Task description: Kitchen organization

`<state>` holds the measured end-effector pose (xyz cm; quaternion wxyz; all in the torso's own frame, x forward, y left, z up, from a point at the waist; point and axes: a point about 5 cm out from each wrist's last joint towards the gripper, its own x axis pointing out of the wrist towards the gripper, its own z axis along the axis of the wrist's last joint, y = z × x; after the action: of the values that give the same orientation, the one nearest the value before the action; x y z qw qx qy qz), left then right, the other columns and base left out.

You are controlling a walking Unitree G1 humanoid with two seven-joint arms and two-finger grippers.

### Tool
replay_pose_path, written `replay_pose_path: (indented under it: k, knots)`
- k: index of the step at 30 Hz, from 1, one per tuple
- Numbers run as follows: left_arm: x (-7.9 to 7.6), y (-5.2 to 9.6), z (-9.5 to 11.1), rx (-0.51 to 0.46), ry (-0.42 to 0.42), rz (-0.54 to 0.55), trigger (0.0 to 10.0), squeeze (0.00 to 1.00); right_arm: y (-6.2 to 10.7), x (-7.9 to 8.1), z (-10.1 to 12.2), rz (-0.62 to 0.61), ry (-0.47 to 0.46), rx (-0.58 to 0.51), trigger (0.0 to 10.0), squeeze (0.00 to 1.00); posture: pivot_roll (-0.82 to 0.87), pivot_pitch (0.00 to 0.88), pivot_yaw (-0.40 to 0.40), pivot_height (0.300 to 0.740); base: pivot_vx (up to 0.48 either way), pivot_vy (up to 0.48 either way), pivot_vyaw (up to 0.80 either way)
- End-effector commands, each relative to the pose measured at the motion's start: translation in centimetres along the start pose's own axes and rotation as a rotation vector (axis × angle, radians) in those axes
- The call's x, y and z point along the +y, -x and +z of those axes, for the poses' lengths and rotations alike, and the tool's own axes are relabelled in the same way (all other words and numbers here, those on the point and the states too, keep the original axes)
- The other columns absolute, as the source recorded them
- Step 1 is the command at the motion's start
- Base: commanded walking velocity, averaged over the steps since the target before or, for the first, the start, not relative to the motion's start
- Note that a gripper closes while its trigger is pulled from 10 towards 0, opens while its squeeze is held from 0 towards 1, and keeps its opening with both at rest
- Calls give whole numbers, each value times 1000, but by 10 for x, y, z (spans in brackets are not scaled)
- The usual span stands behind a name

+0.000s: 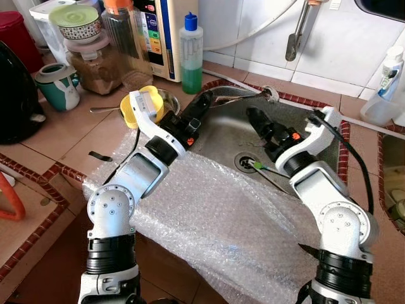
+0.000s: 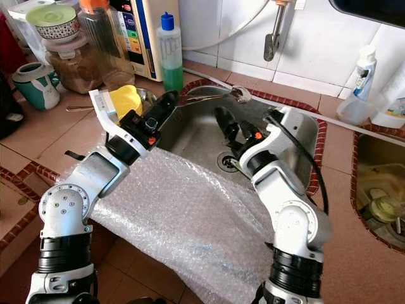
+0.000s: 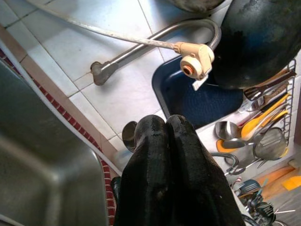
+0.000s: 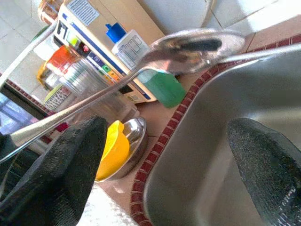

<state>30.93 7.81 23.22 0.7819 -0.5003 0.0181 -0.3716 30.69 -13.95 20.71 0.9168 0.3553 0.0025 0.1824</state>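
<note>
Left fingers: the left gripper [image 1: 204, 100] has its two black fingers [image 3: 164, 155] pressed together, pinching the handle of a long metal ladle [image 4: 188, 47] over the far-left part of the sink.
Right fingers: the right gripper [image 1: 252, 117] has its fingers [image 4: 61, 169] spread wide with nothing between them, hanging over the steel basin of the sink [image 1: 218, 142].
Bubble wrap: a sheet of bubble wrap [image 1: 215, 215] is draped over the counter's near edge and laps into the sink's front rim, under both forearms.
Drain: the round drain [image 1: 243, 161] sits in the basin floor, just beside the right wrist; a thin green-tipped item lies across it, too small to name.
Ladle: held out level from the left gripper across the sink's far-left corner, its bowl [image 2: 239, 94] reaching the red-tiled far rim.
Yellow cup: a yellow cup [image 1: 136, 107] lies in a steel bowl [image 4: 134, 136] on the counter just left of the sink.
Teal mug: a lidded teal mug [image 1: 58, 85] stands further left on the counter.
Soap bottle: a bottle of green liquid with a blue cap [image 1: 191, 54] stands by the counter's far edge, before a beige appliance [image 1: 161, 31].
Jars: a clear jar with an orange lid [image 2: 101, 31] and stacked containers stand at the counter's far-left corner.
Spray bottle: a clear bottle [image 1: 386, 88] stands on the counter right of the sink, against the tiled wall.
</note>
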Motion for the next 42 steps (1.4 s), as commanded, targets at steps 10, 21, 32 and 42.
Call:
replay_pose_path:
  k: [10,21,32,42]
  knots:
    - [-6,-7,-12,20,25,-12,0,0,0,29,-1,154,-186,-7,10000,0,-48,110,29,740,0,0,0]
    - [-17,-9,-17,39,49,-60,0,0,-6,27,10,146,-327,-92,10000,0,-49,112,35,740,0,0,0]
    - [-18,-9,-21,55,58,-70,0,0,-19,30,21,160,-343,-138,0,0,-50,108,33,740,0,0,0]
    - [-14,-6,-22,60,50,-49,0,0,-20,24,16,114,-341,-123,0,0,-50,112,30,740,0,0,0]
